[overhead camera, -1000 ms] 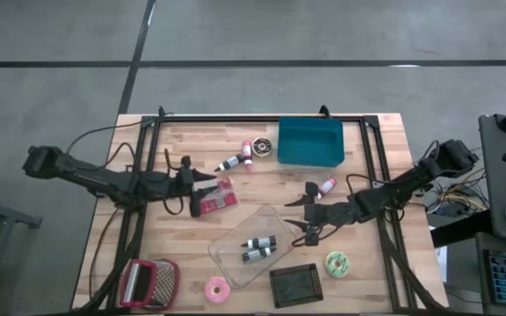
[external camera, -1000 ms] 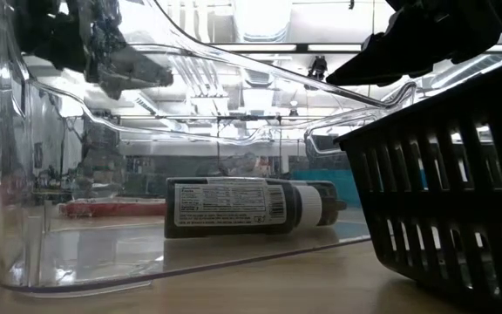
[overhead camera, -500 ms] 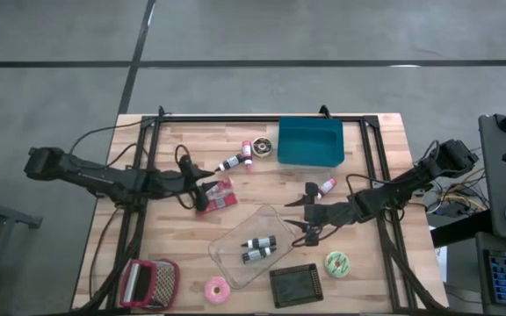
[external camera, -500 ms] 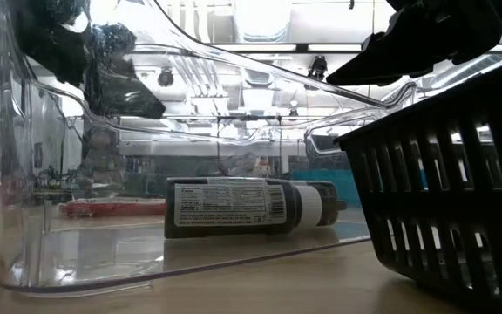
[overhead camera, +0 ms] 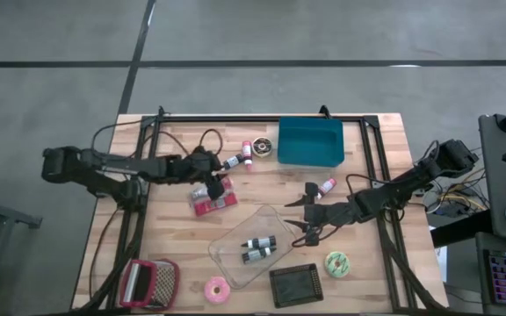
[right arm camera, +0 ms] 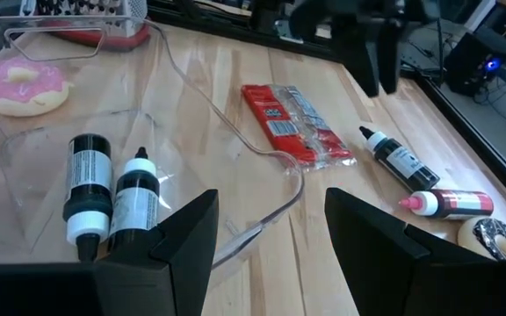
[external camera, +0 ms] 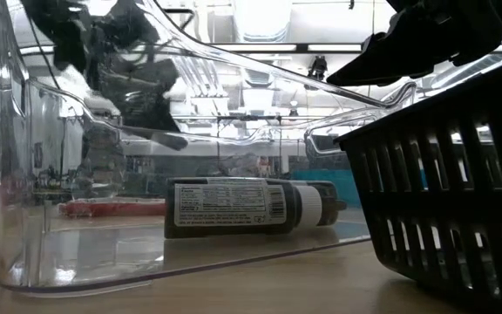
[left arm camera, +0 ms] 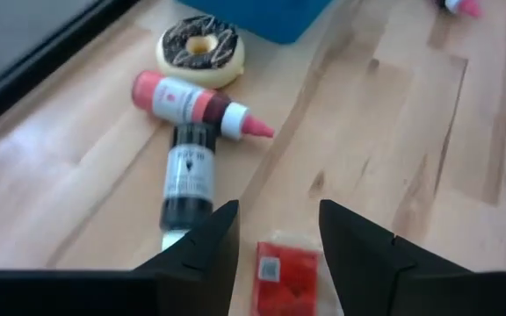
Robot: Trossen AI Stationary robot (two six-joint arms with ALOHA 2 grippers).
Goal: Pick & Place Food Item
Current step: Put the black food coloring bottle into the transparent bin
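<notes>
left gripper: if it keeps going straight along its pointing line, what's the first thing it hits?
Likely the red snack packet, which lies between the open fingers of the left gripper. The black-capped bottle sits off to one side. Depth is unclear.

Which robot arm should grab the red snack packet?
Probably the left. The left gripper hovers open right over the red packet, while the right gripper waits across the clear bin, farther off.
</notes>
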